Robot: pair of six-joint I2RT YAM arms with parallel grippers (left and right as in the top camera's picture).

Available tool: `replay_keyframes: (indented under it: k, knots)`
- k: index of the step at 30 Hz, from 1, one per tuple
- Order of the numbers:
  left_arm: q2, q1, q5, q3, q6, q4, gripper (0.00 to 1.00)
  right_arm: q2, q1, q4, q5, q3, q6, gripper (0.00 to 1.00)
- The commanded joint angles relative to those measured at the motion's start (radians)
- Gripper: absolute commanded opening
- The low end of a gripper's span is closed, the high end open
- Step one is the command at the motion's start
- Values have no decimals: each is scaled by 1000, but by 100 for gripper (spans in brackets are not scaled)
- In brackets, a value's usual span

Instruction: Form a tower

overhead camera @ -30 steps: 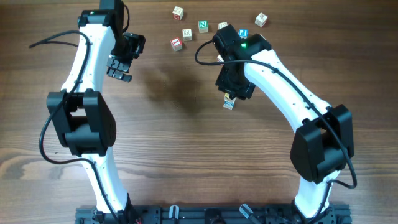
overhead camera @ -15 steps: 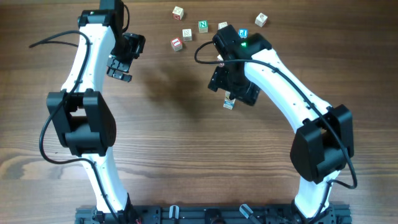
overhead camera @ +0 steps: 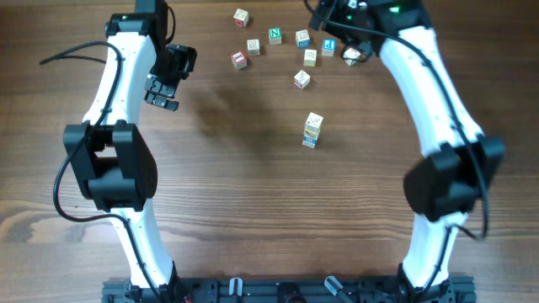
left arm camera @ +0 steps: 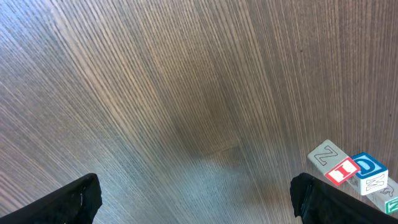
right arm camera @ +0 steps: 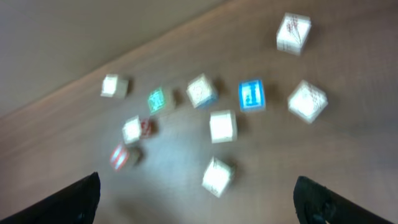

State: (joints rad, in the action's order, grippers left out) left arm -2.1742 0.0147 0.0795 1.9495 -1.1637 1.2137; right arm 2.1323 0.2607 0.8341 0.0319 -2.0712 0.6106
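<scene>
The tower (overhead camera: 312, 130) stands alone at mid-table, a short narrow stack of letter cubes with a pale yellow-marked cube on top and a blue one at the bottom. Nothing touches it. My right gripper (overhead camera: 327, 21) is high over the loose cubes at the far edge. In the blurred right wrist view it (right arm camera: 199, 205) is open, with a pale cube (right arm camera: 217, 174) on the table far below between the fingers. My left gripper (overhead camera: 160, 93) hangs at the far left, away from the tower. It (left arm camera: 199, 202) is open over bare wood.
Several loose letter cubes lie scattered at the back: a red one (overhead camera: 239, 60), a green one (overhead camera: 274, 35), a blue one (overhead camera: 328, 47) and a pale one (overhead camera: 301, 79) nearest the tower. A few cubes (left arm camera: 354, 171) show at the left wrist view's lower right.
My right gripper opened, let go of the tower's top cube and swung up and back over the loose cubes. The tower stayed standing. The left arm has not moved.
</scene>
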Motion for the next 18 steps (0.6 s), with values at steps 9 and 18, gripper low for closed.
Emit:
replay_keyframes:
  k: [9,18]
  knots:
    - [31,-4,-10,-5,12,2,100,428,-19,-417,-191,-3,-116,88]
    - [31,-4,-10,-5,12,2,100,439,-39,-352,-132,-2,-203,60]
